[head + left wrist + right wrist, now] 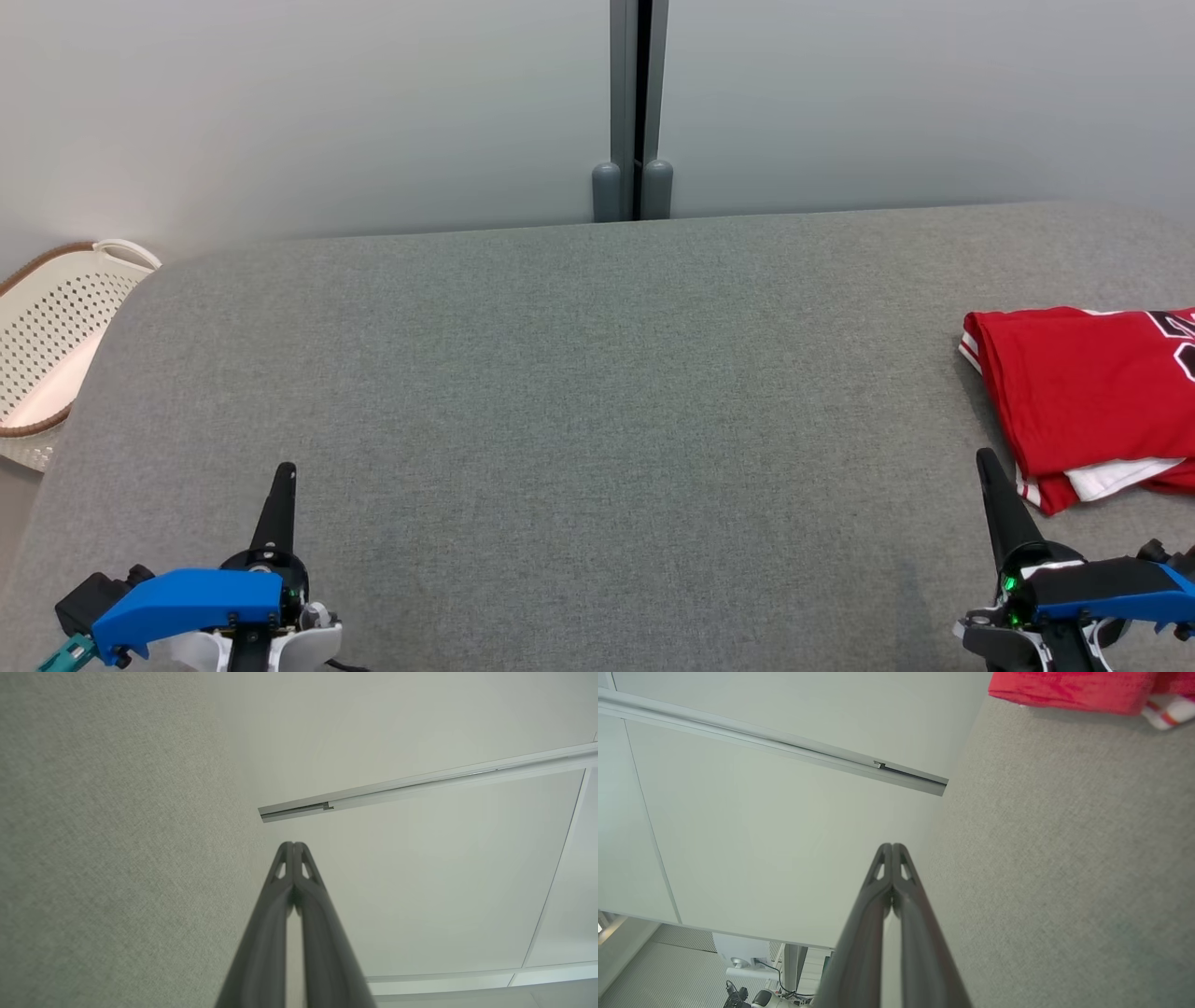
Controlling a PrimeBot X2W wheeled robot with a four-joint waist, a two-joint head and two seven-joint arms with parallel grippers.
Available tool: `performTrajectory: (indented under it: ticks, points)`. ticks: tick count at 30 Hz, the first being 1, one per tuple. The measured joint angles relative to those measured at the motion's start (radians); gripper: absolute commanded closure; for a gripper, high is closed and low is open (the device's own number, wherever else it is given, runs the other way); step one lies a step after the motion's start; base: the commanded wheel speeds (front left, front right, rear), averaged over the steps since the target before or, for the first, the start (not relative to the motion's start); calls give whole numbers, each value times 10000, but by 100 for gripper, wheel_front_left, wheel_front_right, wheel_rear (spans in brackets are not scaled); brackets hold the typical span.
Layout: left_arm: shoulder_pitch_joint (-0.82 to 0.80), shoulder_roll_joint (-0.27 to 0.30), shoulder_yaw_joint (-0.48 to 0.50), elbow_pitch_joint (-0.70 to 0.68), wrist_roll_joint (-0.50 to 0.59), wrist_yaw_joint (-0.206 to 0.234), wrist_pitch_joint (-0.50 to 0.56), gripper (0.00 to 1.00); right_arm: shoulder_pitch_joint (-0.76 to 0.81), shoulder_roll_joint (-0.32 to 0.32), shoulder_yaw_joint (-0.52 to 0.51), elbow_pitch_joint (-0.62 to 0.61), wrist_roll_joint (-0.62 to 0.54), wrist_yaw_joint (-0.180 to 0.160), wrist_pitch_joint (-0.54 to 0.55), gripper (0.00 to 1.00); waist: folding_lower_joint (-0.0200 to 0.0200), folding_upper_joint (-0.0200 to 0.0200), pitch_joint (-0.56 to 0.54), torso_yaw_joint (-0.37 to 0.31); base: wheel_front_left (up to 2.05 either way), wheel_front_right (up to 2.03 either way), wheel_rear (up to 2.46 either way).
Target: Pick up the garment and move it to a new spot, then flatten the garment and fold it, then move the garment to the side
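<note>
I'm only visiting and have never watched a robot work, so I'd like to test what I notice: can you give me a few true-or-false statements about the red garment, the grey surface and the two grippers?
1. The red garment lies at the right side of the grey surface. True.
2. The right gripper is holding the garment. False: it is shut on nothing and apart from the garment.
3. The left gripper is wide open. False: its fingers are pressed together.
4. A white perforated basket stands beyond the surface's left edge. True.
5. The garment is spread out in one layer. False: it is folded.
</note>
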Motion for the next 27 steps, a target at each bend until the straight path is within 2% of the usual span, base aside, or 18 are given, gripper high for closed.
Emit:
performTrajectory:
  ticks: [27]
  points:
    - [-192, -165, 604, -173, -1618, -322, 495, 100, -135, -8, -111, -88, 2057, 0, 454, 100, 0, 0, 34, -89, 0, 0, 0]
